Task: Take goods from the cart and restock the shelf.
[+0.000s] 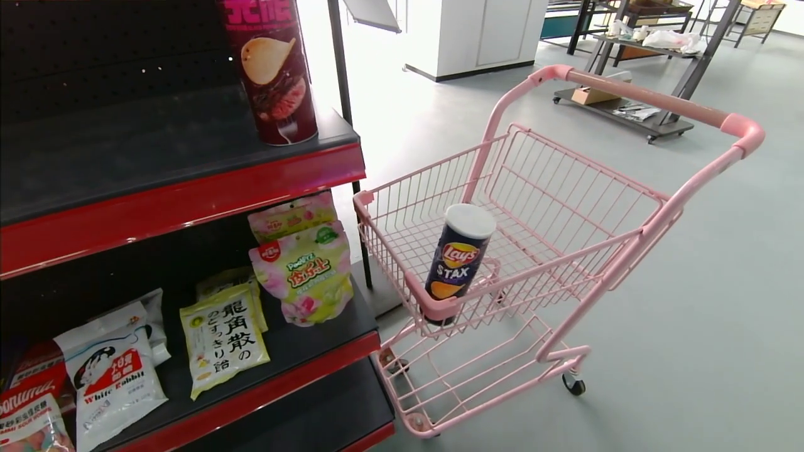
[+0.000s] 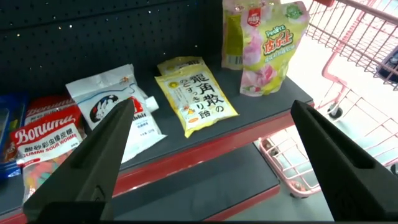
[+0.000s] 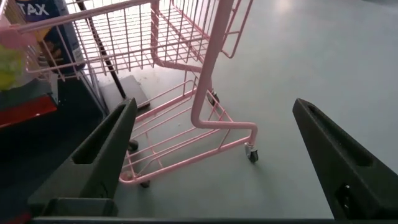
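Chip can [image 1: 458, 263] upright in cart [image 1: 565, 207] corner nearest shelf [image 1: 188, 194], likely for easy pickup. Left gripper [image 2: 211, 104] and right gripper [image 3: 214, 102]: fingers apart, empty.

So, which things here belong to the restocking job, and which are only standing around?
For the job: pink cart; blue chip can standing in its basket; shelf beside it.
Only around: dark red can already on the top board; snack bags on the lower board; white cabinet and low trolley behind.
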### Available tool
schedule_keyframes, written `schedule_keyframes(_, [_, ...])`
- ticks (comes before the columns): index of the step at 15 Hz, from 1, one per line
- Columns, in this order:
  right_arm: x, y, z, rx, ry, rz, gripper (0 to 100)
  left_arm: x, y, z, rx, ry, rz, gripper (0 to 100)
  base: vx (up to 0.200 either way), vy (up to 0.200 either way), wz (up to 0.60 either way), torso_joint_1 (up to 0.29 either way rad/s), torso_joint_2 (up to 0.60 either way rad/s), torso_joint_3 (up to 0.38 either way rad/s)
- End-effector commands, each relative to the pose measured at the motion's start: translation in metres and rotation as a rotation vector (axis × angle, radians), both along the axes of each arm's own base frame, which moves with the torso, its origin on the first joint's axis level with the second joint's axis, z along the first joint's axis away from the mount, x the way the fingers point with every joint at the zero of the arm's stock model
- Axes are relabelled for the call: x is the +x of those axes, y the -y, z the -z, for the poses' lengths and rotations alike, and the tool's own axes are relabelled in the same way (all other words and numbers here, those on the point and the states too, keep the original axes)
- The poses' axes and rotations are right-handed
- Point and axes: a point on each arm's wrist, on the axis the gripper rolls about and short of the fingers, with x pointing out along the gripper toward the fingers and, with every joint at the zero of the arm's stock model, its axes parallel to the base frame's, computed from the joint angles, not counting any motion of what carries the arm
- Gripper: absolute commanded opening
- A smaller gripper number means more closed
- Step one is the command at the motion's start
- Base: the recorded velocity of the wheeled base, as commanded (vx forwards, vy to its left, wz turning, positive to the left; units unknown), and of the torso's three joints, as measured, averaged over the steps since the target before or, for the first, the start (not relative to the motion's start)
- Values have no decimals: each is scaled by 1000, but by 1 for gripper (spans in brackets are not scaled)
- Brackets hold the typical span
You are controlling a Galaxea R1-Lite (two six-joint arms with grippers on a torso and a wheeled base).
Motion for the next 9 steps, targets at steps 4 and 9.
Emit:
schedule_keyframes(4, [1,0,-1,-8,-14,-2,100,0,0,0,-1,0,-1,100,0,0,0,-19,105,83])
schedule_keyframes(9, [76,-7,-167,155,-74,-179,100,0,0,0,1,0,0,100,0,0,0,0,0,0])
